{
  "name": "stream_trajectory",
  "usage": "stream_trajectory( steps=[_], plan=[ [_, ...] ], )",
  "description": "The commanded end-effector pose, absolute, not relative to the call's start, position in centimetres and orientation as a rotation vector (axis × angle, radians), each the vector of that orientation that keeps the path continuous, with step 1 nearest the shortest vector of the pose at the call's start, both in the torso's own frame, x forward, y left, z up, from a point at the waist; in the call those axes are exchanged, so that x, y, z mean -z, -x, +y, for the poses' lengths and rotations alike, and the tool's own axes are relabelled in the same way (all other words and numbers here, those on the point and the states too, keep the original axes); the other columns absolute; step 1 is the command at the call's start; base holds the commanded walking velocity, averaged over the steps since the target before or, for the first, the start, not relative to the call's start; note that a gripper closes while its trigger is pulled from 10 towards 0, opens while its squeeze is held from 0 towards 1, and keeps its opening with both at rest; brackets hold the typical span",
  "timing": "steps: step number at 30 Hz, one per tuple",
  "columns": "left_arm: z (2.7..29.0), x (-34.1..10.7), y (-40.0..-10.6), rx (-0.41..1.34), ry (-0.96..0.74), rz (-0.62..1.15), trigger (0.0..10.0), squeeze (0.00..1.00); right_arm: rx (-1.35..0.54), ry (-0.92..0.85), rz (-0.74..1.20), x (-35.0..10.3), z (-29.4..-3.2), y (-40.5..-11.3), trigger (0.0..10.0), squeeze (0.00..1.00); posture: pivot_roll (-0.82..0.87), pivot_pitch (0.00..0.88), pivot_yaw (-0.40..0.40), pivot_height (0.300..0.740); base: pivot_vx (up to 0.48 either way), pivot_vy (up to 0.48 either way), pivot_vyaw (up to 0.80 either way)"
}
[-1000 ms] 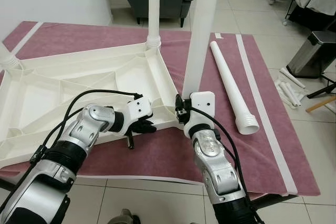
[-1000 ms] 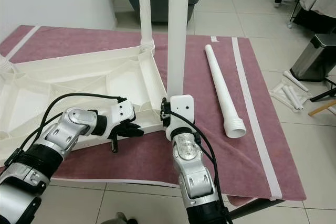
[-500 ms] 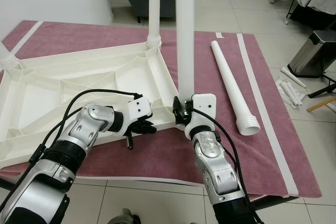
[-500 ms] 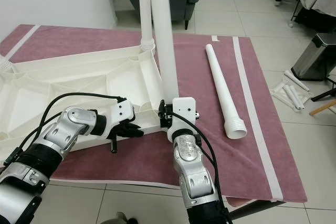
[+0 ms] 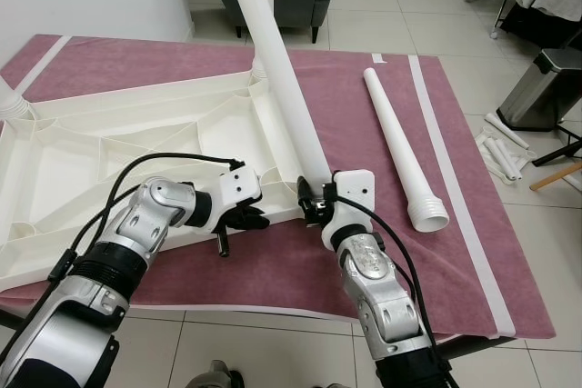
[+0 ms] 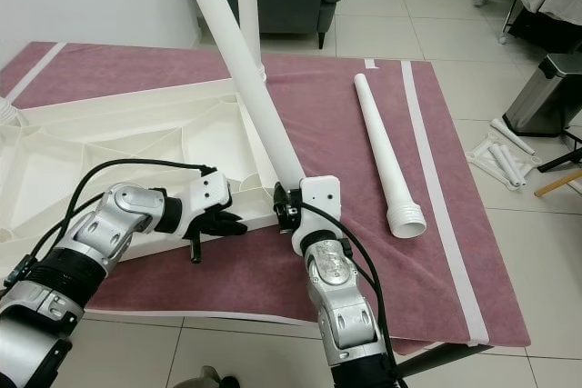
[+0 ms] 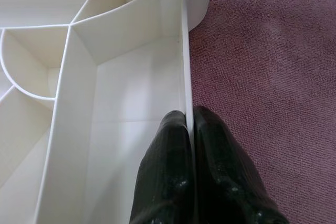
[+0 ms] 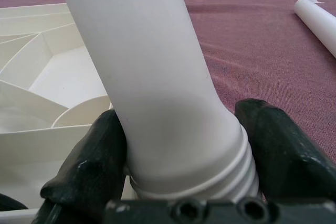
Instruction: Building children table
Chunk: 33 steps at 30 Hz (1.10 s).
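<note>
Tilting leg leftward now, right pincer gripping.

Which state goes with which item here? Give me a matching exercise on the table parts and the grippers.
Items:
1. long white plastic table leg in the right gripper
2. loose white plastic leg
3. left gripper
4. upside-down white ribbed tabletop

States:
A. lying flat on the maroon cloth
B. fingers pinching a thin rim wall
C. tilted, threaded end clamped
D. resting on the cloth, one leg already standing in a far corner

Pairs: 1-C, 2-A, 3-B, 4-D
</note>
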State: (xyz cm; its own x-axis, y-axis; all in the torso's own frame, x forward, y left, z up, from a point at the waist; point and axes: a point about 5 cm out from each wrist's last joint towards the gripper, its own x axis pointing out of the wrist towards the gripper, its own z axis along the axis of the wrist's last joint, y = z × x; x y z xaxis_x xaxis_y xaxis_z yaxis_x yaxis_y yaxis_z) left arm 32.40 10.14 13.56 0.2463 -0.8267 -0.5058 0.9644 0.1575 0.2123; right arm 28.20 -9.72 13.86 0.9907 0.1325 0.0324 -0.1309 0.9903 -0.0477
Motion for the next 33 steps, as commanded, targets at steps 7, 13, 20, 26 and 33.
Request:
stream_trajectory(
  steps=[7, 13, 20, 26, 33],
  plan=[
    [10.6, -14.5, -33.1, 1.218, -0.517, 0.203, 10.0, 0.0, -0.128, 0.027, -0.045, -13.5, -10.5, -28.2, 0.0, 0.0, 0.09, 0.061, 0.044, 0.74, 0.0, 0.0, 0.0],
    [10.5, -15.6, -33.1, 1.209, -0.507, 0.118, 10.0, 1.0, -0.158, 0.004, -0.118, -15.0, -10.4, -28.1, 0.0, 0.0, 0.09, 0.06, 0.047, 0.74, 0.0, 0.0, 0.0],
    [10.9, -18.9, -31.8, 1.273, -0.412, -0.04, 10.0, 0.0, -0.171, -0.028, -0.176, -16.4, -10.6, -28.2, 0.0, 0.0, 0.09, 0.059, 0.046, 0.74, 0.0, 0.0, 0.0],
    [10.4, -21.5, -32.0, 1.246, -0.143, -0.108, 10.0, 1.0, -0.182, -0.033, -0.192, -16.7, -10.6, -28.2, 0.0, 0.0, 0.1, 0.055, 0.042, 0.74, 0.0, 0.0, 0.0],
    [8.6, -24.6, -33.5, 1.06, 0.065, -0.208, 10.0, 0.0, -0.206, -0.03, -0.205, -17.0, -10.3, -28.2, 0.0, 0.0, 0.1, 0.047, 0.039, 0.74, 0.0, 0.0, 0.0]
  ],
)
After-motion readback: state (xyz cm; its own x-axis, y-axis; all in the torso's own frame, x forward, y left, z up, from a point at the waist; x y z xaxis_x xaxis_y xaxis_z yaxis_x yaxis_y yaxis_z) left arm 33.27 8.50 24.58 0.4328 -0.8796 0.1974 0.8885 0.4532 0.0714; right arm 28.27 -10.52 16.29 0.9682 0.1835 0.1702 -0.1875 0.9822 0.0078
